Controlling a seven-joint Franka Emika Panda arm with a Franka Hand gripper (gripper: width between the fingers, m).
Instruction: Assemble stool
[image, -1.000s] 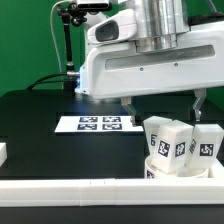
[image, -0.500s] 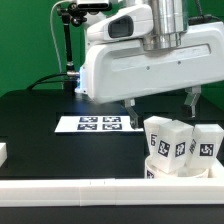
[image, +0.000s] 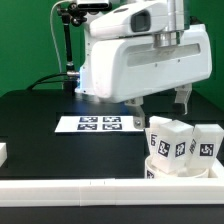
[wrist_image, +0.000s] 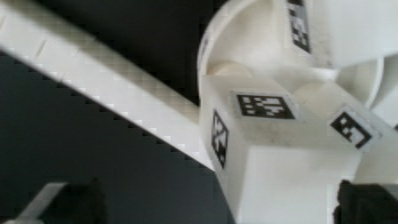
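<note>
Here's the gripper (image: 158, 100), hanging under the big white wrist housing with its two grey fingers (image: 182, 98) spread wide apart and nothing between them. No contact anywhere: the fingertips sit in the air above and a little behind the cluster of stool parts, over the black table (image: 40, 115).

Directly below, on the exterior view's right, the leg blocks (image: 167, 140) stand upright in a tight huddle, three of them showing, each with a black-and-white square tag on its face. They're packed side by side and seem to rest on the seat disc (image: 165, 173), whose rounded white edge peeks out beneath them (how many blocks are behind, hard to say from here). The whole bunch is pushed up against the long white border rail (image: 80, 188) that runs across the front of the table.

From the wrist camera, one tagged block (wrist_image: 285, 140) fills the middle of the picture, tags on two of its faces, with the curved rim of the seat disc (wrist_image: 240, 35) behind it and the rail (wrist_image: 107, 90) cutting diagonally past. The dark blurred shapes at the frame edge look like fingertips, both clear of the plastic.

Further out, the marker board (image: 95, 124) lies flat on the table, on the exterior view's left of the stool parts and well apart from them.
</note>
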